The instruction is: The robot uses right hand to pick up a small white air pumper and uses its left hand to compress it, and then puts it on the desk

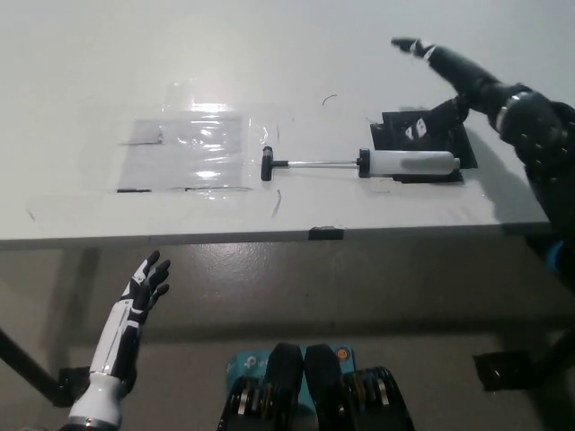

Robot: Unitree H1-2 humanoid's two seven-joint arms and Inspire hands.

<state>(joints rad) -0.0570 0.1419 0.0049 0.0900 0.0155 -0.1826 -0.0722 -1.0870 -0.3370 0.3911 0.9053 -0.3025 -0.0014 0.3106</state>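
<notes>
Here we are extending our right hand [467, 76], fingers apart, above the air pumper [364, 164] on the desk [81, 72]; our left hand [135, 305] is resting low, fingers spread.

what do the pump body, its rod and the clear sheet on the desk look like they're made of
The air pumper lies on the white desk. Its white barrel looks like smooth plastic, matte with a soft sheen. The thin rod looks like polished metal: silvery, with a bright line along it. Its black T-handle is probably plastic. The clear sheet looks like glossy plastic film, see-through with glare patches.
</notes>
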